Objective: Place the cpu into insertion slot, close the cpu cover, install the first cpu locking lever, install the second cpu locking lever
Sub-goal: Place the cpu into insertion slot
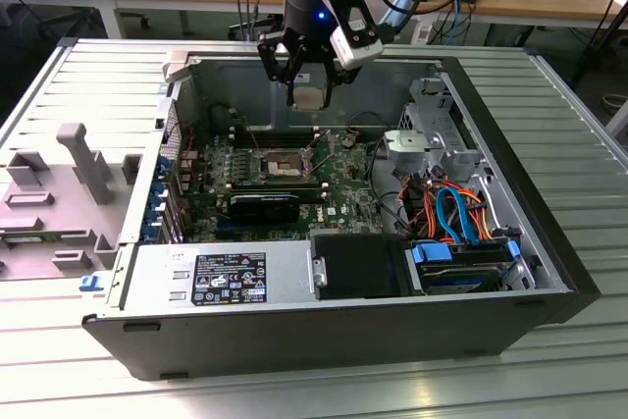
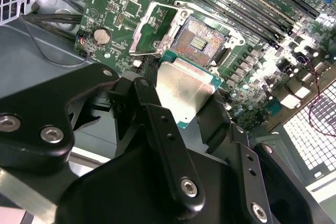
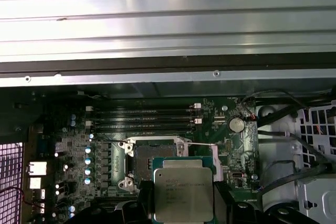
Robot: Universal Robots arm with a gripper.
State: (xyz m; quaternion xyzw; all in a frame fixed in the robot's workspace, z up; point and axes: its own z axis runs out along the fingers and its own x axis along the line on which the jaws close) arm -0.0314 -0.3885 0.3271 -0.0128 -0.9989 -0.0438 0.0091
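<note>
My gripper [image 1: 310, 93] has its two fingers closed tight on the edges of the cpu [image 2: 185, 90], and I see it holding the chip flat in the air above the open computer case [image 1: 294, 336]. Down on the green board [image 1: 345, 182] the insertion slot [image 2: 202, 38] sits bare. The cpu cover [image 2: 140, 35] is flipped up beside it.

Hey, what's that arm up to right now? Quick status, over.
Gripper shut on the cpu, held above the board. Insertion slot uncovered, nothing in it; cpu cover swung open. Nothing seen between cpu and slot.
</note>
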